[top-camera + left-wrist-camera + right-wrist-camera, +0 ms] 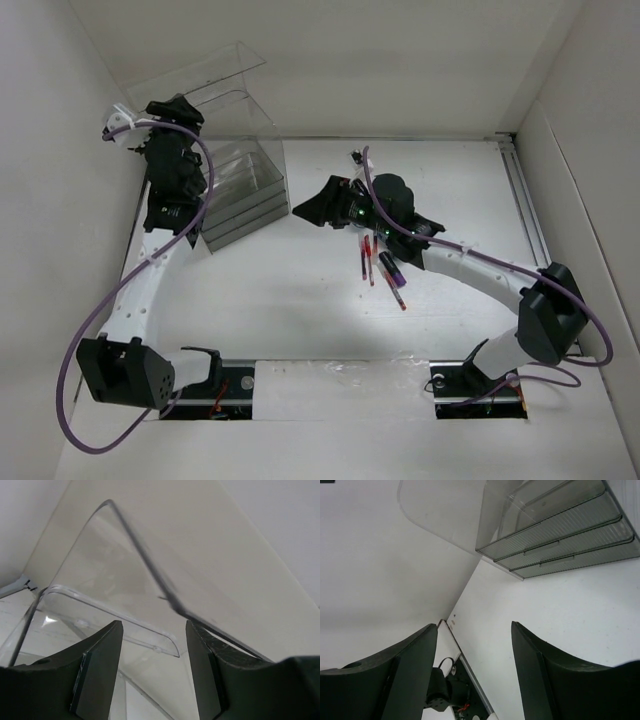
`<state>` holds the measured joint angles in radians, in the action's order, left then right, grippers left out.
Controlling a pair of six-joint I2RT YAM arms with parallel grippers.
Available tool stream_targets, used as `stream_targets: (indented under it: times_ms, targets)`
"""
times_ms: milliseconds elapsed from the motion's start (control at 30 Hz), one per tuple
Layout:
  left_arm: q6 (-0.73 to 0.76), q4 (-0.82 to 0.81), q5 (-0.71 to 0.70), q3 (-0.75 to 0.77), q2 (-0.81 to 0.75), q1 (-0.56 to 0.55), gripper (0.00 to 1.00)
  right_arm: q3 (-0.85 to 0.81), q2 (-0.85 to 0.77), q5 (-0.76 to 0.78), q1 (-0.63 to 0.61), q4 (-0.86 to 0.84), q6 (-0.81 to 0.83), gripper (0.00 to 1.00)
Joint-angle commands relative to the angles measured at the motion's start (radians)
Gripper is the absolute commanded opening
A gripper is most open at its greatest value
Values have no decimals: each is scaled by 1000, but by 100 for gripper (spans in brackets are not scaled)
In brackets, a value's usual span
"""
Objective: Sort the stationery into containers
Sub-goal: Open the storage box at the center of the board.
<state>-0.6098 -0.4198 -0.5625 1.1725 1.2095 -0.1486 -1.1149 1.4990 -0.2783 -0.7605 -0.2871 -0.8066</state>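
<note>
The clear organiser box (pixel 245 185) stands at the back left with its rounded lid (pixel 200 75) raised. My left gripper (pixel 188 106) is up by the lid's left side. In the left wrist view the left gripper (pixel 152 630) is open, and the clear lid edge (pixel 145 555) shows beyond the gap. My right gripper (pixel 302 210) hovers just right of the box, open and empty (pixel 475 627), looking at the drawers (pixel 560 535). Thin red pens (pixel 367 258) and a dark marker with a purple end (pixel 390 268) lie on the table under the right arm.
White walls close in the table on the left, back and right. A metal rail (pixel 525 200) runs along the right edge. Purple cables (pixel 80 350) loop off both arms. A small dark item (pixel 355 157) lies behind the right wrist.
</note>
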Motion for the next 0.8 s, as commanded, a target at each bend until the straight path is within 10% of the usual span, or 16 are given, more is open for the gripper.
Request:
stream_targets:
  times_ms: [0, 767]
  targets:
    - [18, 24, 41, 79, 15, 26, 50, 0, -45, 39, 0, 5, 27, 66]
    - [-59, 251, 246, 335, 205, 175, 64, -19, -56, 139, 30, 108, 73, 71]
